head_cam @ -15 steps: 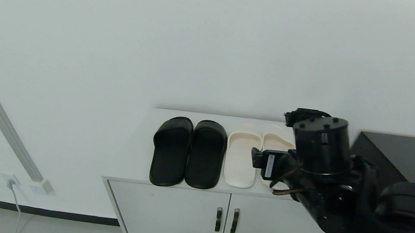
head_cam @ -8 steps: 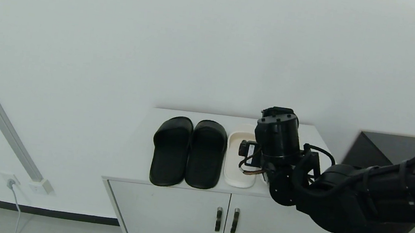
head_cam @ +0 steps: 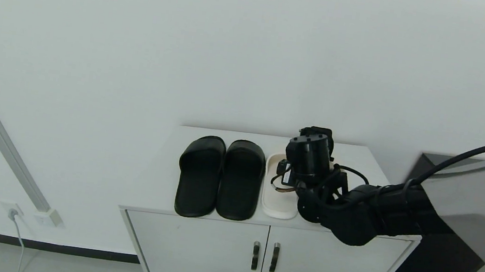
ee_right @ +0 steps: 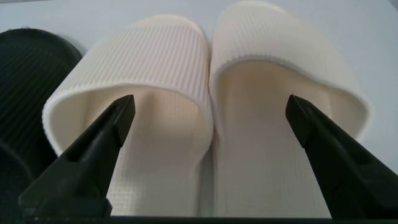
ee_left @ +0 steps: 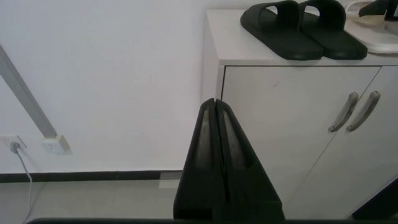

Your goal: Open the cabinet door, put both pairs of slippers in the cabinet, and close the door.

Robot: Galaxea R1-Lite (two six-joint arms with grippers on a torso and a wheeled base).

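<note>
White wall [head_cam: 255,39] behind a low cabinet [head_cam: 155,190]: both slipper pairs on its top, doors shut.
You see the black slippers [head_cam: 220,177] at lower centre of the head view, with the white slippers [head_cam: 278,201] just to their right. Your right pincer [ee_right: 210,106] is open over the white pair, fingers spread wide, gripping nothing. Your left pincer [ee_left: 215,109] is closed and empty, low in front of the left door [ee_left: 280,137]. The handles [head_cam: 255,255] are untouched. By this reading no step is complete: you have yet to open the door, place both pairs and close it.
</note>
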